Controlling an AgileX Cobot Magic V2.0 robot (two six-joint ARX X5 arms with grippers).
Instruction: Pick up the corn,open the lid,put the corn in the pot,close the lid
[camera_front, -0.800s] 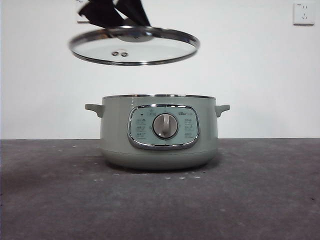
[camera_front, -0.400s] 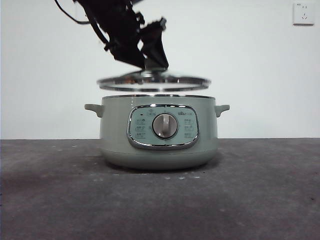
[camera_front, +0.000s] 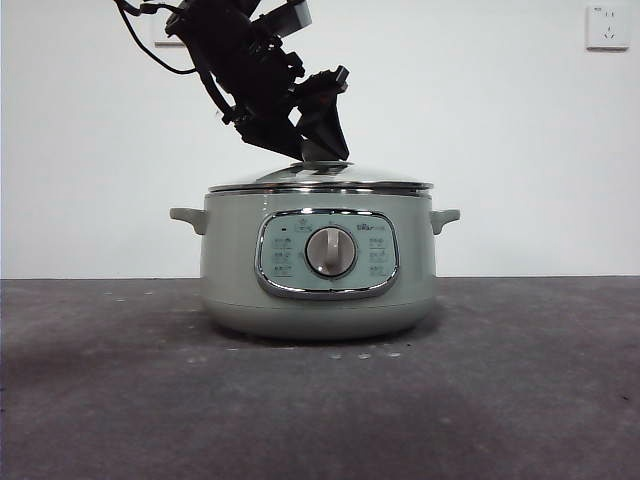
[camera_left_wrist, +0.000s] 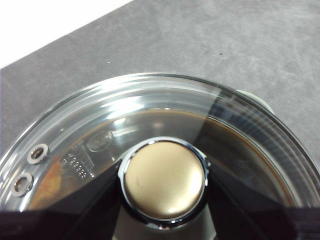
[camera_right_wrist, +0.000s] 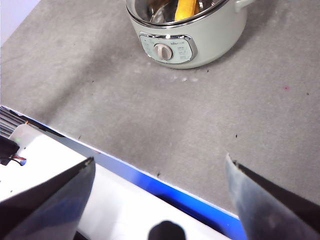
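One squat, round, pale sage-green electric pot (camera_front: 318, 270) stands on the dark grey table (camera_front: 520, 400), with bare tabletop on both sides of it and in front, out to the near table edge with its blue strip (camera_right_wrist: 165, 192). One round clear glass lid (camera_front: 320, 181) with a shiny metal rim sits level on the pot's rim, its edge meeting the pot all the way across in the front view. One smooth yellow-orange corn cob (camera_right_wrist: 185, 8) lies inside the pot, seen from the right wrist view.

Two grippers show. The left gripper (camera_front: 322, 152) comes down onto the lid from above the pot's left side, its black jaws pressed against either side of the lid's knob (camera_left_wrist: 165, 182), pinching it. The arm's dark bulk and cables fill the space above the pot's left half; the space above its right half is free. The right gripper (camera_right_wrist: 160, 197) hangs well away from the pot, over the table's near edge, its jaws spread wide with nothing between them.

Two small side handles stick out from the pot, the left one (camera_front: 186, 217) and the right one (camera_front: 444, 217), each with open air around it. One silver dial (camera_front: 330, 251) sits in the chrome-framed panel on the pot's front. One white wall socket (camera_front: 608, 26) hangs high on the wall behind, far right of the pot.
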